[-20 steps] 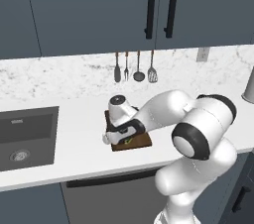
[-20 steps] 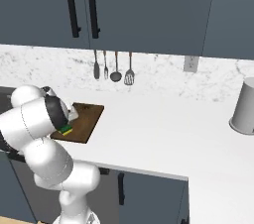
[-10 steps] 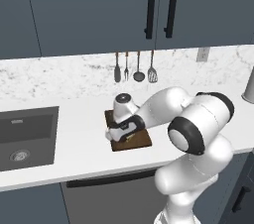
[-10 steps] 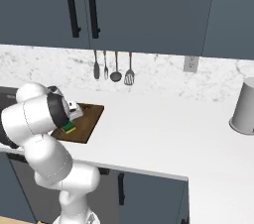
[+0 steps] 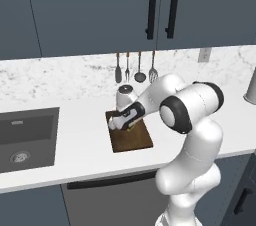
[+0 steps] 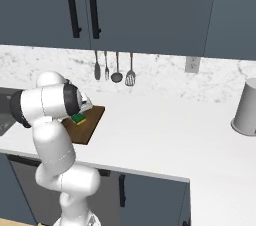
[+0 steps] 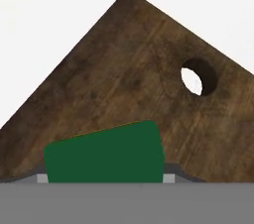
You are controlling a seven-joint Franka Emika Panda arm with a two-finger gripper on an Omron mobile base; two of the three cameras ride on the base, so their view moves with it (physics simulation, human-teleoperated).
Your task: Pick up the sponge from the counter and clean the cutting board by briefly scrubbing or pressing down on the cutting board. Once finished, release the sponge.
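While the gripper [image 5: 121, 124] stays clamped on the sponge [image 7: 104, 152], a small block with a green top over yellow, it presses it onto the dark brown cutting board [image 7: 130, 77] near the holed short edge, on the counter [image 6: 165, 137].

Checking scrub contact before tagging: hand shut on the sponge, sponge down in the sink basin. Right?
Wrong in one respect: the sponge is on the cutting board, not in the sink. The hand view shows its green top against the brown wood near the board's hole. The hand is shut on the sponge, as you said.
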